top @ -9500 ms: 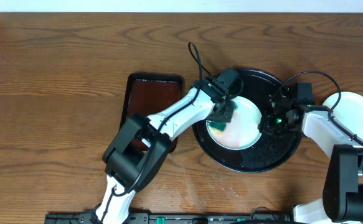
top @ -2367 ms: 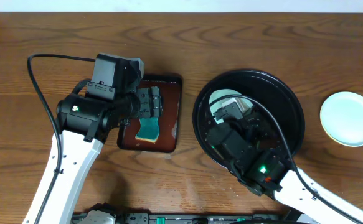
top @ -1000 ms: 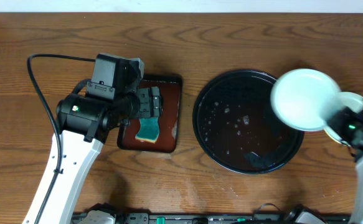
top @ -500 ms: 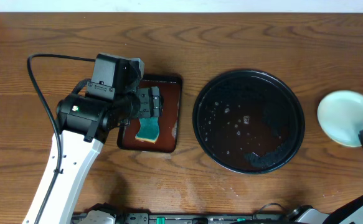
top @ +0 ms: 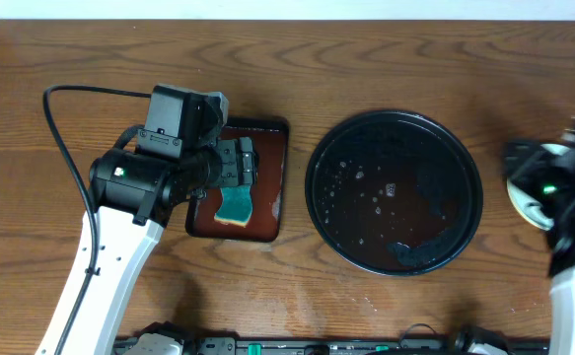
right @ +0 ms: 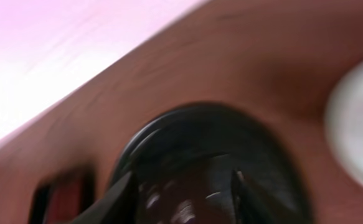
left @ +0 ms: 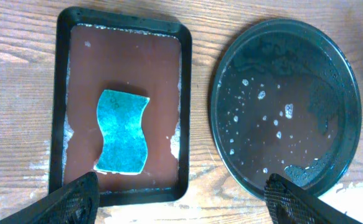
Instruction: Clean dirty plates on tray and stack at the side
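The plates [top: 524, 202] lie on the table [top: 90, 59] just right of the black tray [top: 395, 148], mostly hidden beneath the right gripper [right: 181, 186]. Its fingers, though blurred, stand apart with nothing between them. Water drops dot the black tray. The left gripper [left: 181, 190] hangs spread wide and empty above the sponge [left: 122, 140] on the small brown tray [left: 81, 74].
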`<move>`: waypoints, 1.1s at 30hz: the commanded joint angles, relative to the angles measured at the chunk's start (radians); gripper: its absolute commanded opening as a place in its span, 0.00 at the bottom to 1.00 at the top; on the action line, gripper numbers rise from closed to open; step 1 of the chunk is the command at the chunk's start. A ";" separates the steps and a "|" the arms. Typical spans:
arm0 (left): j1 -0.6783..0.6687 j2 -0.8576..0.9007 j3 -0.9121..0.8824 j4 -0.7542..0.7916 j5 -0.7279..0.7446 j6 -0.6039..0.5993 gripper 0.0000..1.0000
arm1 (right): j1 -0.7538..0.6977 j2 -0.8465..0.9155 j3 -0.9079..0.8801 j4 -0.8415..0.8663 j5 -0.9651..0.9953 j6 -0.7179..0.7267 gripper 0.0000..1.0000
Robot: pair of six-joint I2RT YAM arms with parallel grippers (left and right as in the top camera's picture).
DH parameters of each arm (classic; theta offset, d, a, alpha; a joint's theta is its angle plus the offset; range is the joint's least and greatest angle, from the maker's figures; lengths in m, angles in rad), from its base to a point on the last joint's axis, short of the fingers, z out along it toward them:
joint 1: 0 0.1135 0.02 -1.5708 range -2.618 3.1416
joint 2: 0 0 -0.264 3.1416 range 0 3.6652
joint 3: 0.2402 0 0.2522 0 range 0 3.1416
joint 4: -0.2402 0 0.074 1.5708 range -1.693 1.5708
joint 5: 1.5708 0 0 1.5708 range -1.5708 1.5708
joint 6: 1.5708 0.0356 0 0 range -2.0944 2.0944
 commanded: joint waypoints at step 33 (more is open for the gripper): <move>0.003 0.001 0.023 -0.002 0.001 0.002 0.85 | 0.507 -0.661 -0.297 -0.033 0.172 -0.537 0.99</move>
